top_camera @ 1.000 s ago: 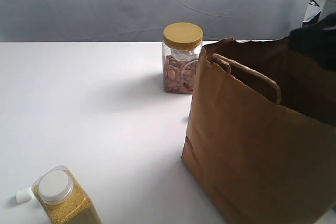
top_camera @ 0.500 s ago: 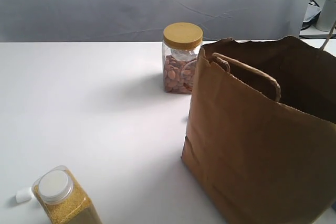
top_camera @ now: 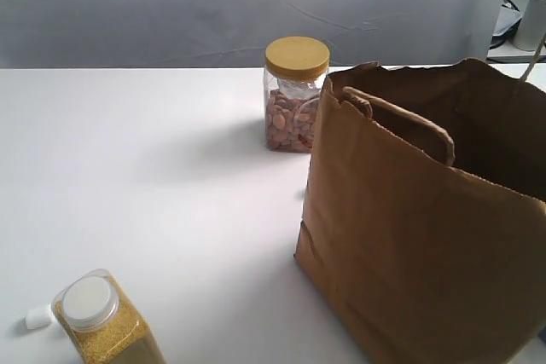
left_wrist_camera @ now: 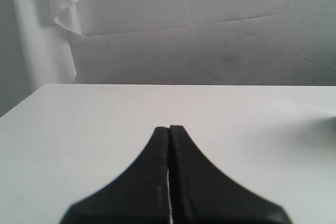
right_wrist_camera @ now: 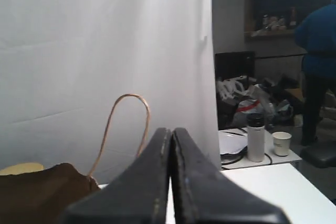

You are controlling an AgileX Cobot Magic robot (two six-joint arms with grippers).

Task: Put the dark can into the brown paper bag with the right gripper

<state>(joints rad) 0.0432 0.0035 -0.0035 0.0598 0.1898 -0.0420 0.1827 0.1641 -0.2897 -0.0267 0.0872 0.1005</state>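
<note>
brown paper bag (top_camera: 401, 245) cut off at right.

The left gripper (left_wrist_camera: 169, 129) and right gripper (right_wrist_camera: 171, 130) are matte black, tapering to narrow tips.

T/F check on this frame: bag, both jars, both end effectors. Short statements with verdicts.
1. The brown paper bag stands upright with its top open. True.
2. The nut jar lies on its side. False: it stands upright.
3. The right end effector holds the dark can. False: it is shut on nothing, and no can is in view.
4. The left end effector is shut. True.
5. The grain jar sits inside the bag. False: it stands on the table, apart from the bag.
</note>
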